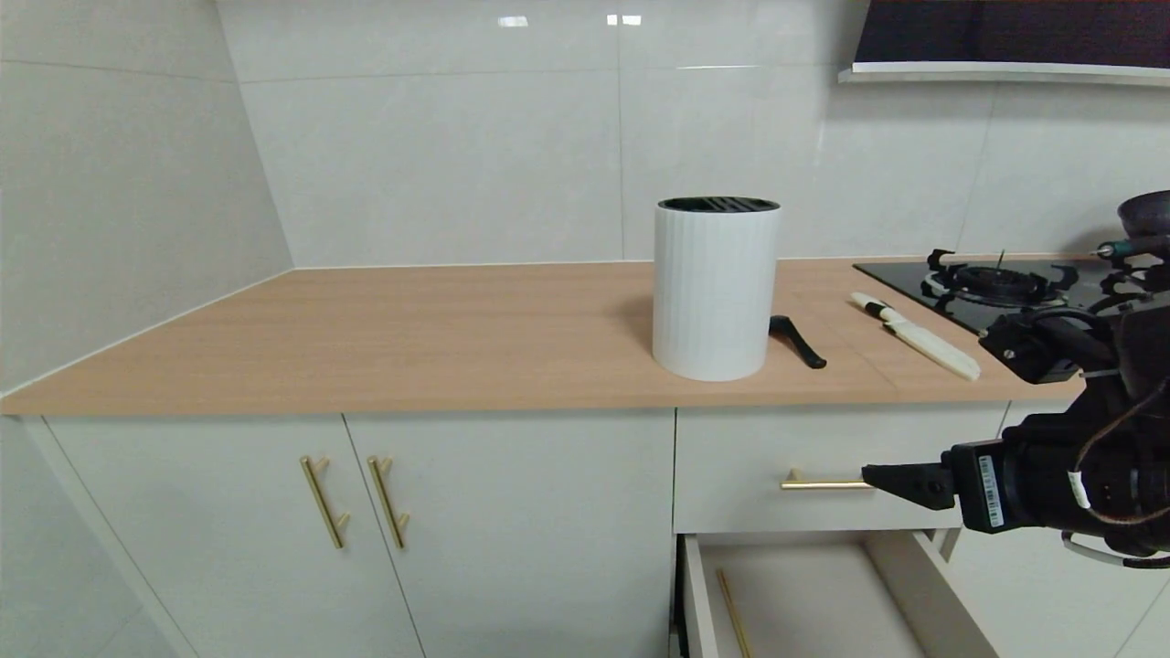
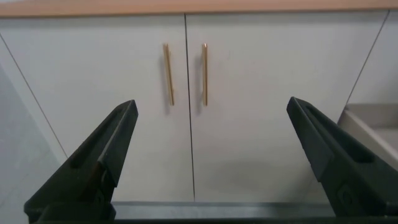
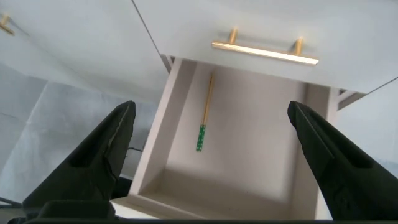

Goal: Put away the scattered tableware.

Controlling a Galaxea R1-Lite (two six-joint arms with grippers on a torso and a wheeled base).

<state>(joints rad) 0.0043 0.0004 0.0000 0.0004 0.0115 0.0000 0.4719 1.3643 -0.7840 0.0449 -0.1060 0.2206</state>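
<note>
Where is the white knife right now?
In the head view, the white knife lies on the countertop at right, between the black utensil and the gas hob.

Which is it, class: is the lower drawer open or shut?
Open. The lower drawer is pulled out below the shut upper drawer, and the right wrist view looks into it, where one chopstick lies.

Bright, even light; lamp glare high on the wall tiles (image 1: 514, 20).

I see a wooden worktop (image 1: 411, 329) carrying a white ribbed holder (image 1: 711, 302), standing upright. A black utensil (image 1: 798, 341) lies just beside it, and a cream knife (image 1: 917, 337) lies nearer the hob (image 1: 992, 285) set into the right end.
</note>
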